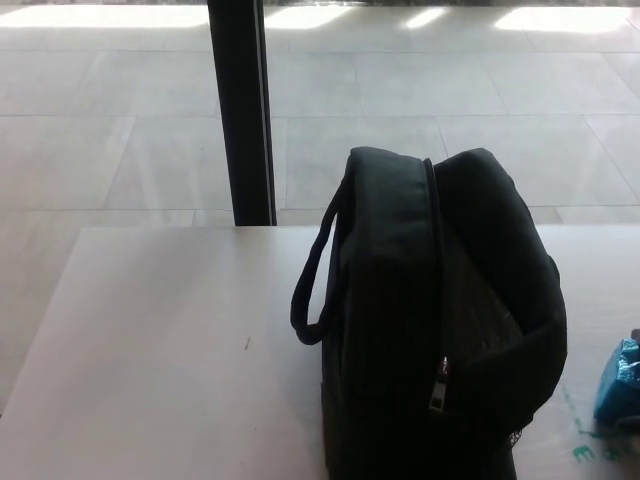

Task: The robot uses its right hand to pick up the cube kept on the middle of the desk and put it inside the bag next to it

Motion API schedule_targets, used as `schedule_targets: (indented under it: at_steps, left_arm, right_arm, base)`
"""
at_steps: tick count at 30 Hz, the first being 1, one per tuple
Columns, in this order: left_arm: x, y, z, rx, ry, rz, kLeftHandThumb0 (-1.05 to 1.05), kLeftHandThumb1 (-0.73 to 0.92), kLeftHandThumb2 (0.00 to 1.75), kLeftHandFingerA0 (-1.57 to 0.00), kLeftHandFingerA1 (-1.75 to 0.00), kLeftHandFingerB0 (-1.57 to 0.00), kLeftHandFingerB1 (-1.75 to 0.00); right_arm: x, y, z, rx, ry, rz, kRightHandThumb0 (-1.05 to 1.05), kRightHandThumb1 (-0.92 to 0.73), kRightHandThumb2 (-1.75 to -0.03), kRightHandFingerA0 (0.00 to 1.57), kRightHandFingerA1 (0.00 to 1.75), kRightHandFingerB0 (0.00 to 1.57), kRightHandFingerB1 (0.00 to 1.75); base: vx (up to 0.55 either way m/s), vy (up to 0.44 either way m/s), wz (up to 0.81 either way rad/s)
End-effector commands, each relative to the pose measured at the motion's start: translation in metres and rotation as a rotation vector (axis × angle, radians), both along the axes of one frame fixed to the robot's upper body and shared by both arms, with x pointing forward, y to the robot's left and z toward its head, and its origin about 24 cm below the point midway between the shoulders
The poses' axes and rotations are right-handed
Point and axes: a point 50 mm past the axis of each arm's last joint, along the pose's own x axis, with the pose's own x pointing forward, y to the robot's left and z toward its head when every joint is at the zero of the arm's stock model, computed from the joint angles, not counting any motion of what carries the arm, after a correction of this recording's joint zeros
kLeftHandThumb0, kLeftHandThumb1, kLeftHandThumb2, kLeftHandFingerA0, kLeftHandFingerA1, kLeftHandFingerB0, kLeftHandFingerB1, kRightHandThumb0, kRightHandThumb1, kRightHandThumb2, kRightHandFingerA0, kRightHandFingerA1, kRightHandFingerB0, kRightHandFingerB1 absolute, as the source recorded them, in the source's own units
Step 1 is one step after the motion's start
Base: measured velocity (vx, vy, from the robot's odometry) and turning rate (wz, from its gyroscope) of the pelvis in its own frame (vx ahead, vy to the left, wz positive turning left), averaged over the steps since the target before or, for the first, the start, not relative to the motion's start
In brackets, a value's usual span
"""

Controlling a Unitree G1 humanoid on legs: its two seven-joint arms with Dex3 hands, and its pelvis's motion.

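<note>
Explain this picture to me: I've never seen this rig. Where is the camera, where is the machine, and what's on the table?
The camera sits on a humanoid robot's head, looking down at a white desk. A black bag stands upright on it, with a carry handle on its left side. At the right edge, a blue cube is partly cut off by the frame. Neither robot hand can be clearly made out, so nothing is visibly held. Behind the desk are a tiled floor and a dark pillar.

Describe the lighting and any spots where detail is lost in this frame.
Head view: strong backlight blows out patches on the tiled floor along the top edge; the black bag is underexposed, nearly featureless apart from its zipper pull; the blue cube is cropped at the right edge.
</note>
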Motion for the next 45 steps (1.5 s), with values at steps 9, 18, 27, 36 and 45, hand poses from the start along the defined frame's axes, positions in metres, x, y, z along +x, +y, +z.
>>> schedule_targets:
  at_steps: [9,18,27,36,45]
  left_arm:
    - [0.001,0.004,0.003,-0.002,0.002,0.007,-0.64,0.6,0.57,-0.29,-0.5,-0.32,-0.4]
    - [0.003,0.005,0.005,0.015,-0.006,-0.008,-0.64,0.61,0.57,-0.28,-0.49,-0.3,-0.39]
    - [0.004,0.005,0.006,0.024,-0.007,-0.017,-0.66,0.56,0.6,-0.28,-0.51,-0.32,-0.41]
    - [0.006,0.005,0.01,0.053,-0.012,-0.044,-0.63,0.62,0.58,-0.29,-0.51,-0.32,-0.4]
    - [0.006,0.006,0.007,0.041,-0.005,-0.03,-0.73,0.49,0.87,-0.24,-0.56,-0.27,-0.51]
  right_arm:
    - [0.0,0.032,-0.01,0.01,-0.059,0.153,-0.43,-0.44,-0.71,0.42,0.78,0.06,0.27]
    - [-0.008,0.028,-0.022,-0.273,-0.237,0.357,-0.17,-0.71,-0.72,0.79,1.34,0.69,0.48]
    - [-0.019,0.011,-0.035,-0.405,-0.264,0.388,-0.28,-0.76,-0.73,0.81,1.59,0.82,0.75]
    - [-0.021,0.003,-0.035,-0.377,-0.359,0.404,-0.29,-0.73,-0.8,0.87,1.61,0.82,0.84]
    - [-0.004,-0.005,0.011,-0.207,-0.62,0.268,-0.2,-0.62,-0.87,0.86,1.72,0.73,1.31]
  base:
    - [0.0,0.0,0.0]
    - [0.0,0.0,0.0]
    - [0.0,0.0,0.0]
    - [0.0,0.0,0.0]
    - [0.0,0.0,0.0]
